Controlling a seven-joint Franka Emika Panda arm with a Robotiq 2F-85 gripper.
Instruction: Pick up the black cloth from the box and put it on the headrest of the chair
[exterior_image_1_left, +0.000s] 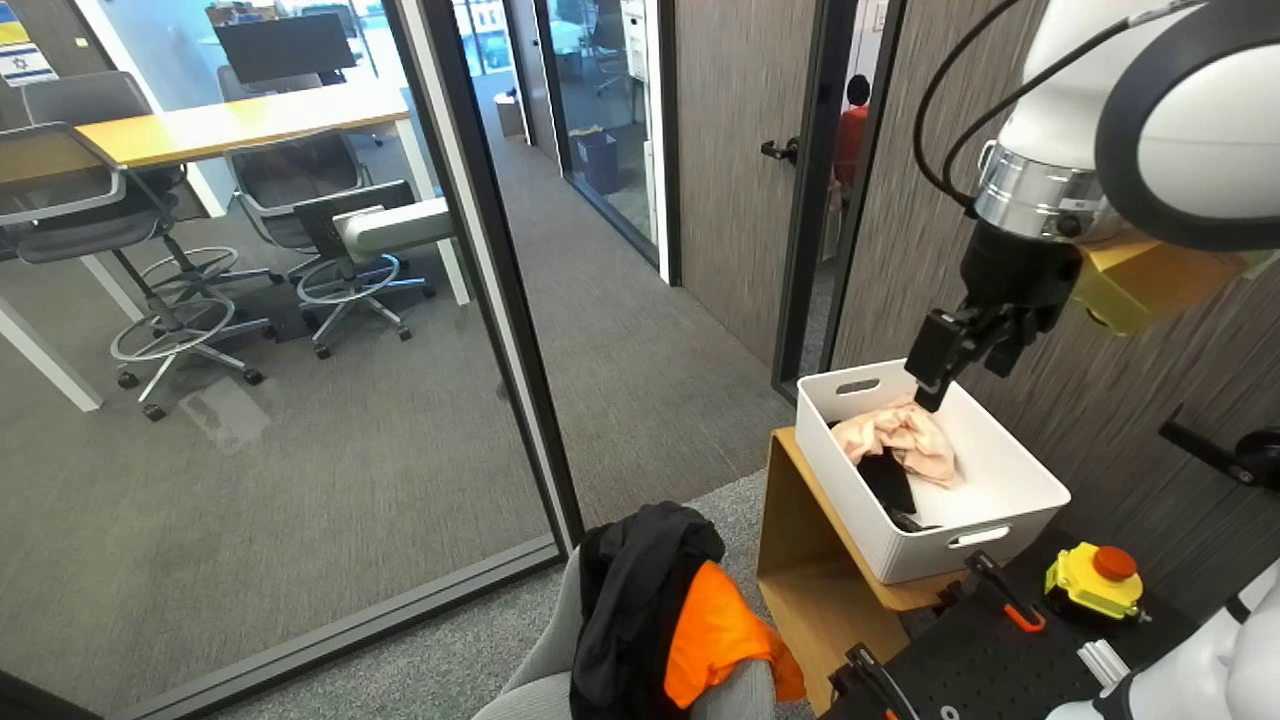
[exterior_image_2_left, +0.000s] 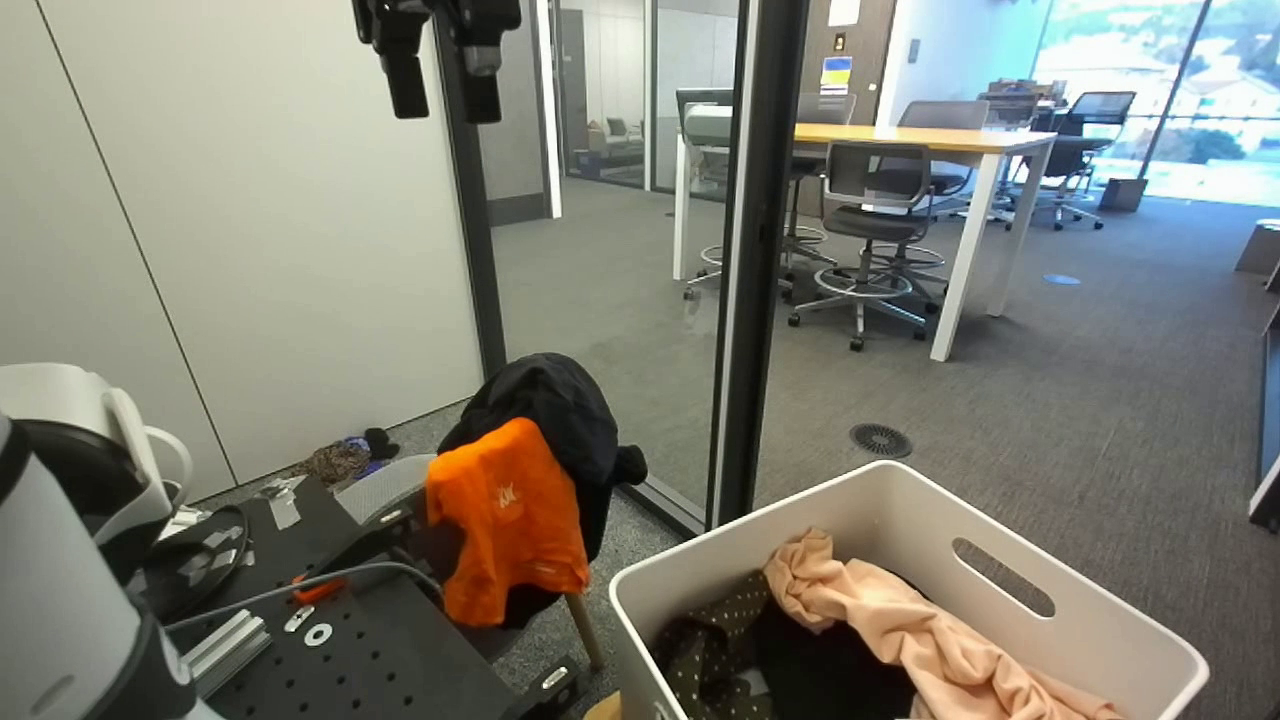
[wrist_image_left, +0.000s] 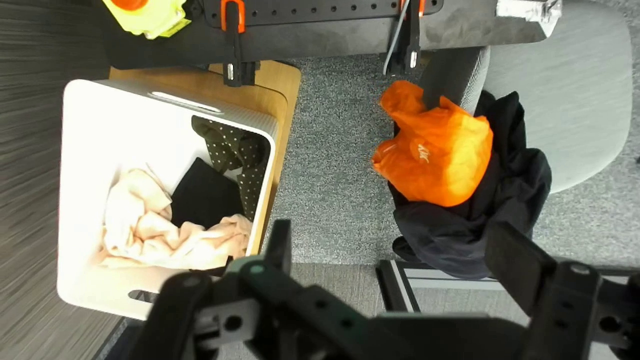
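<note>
Black cloth (wrist_image_left: 207, 197), partly under peach cloth (wrist_image_left: 167, 242)

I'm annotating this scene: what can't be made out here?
Wrist view: outline of flat black cloth, overlapped by crumpled peach cloth.
Wrist view: part of grey fabric chair, under black garment and orange garment.
An exterior view: near side of white plastic box, cropped by bottom edge.

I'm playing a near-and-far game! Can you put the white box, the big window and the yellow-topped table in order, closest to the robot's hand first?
In an exterior view, from the hand:
1. White box: nearest, in front, bottom right.
2. Yellow-topped table: farther back, right of the middle.
3. Big window: farthest, at the very back, top right.
</note>
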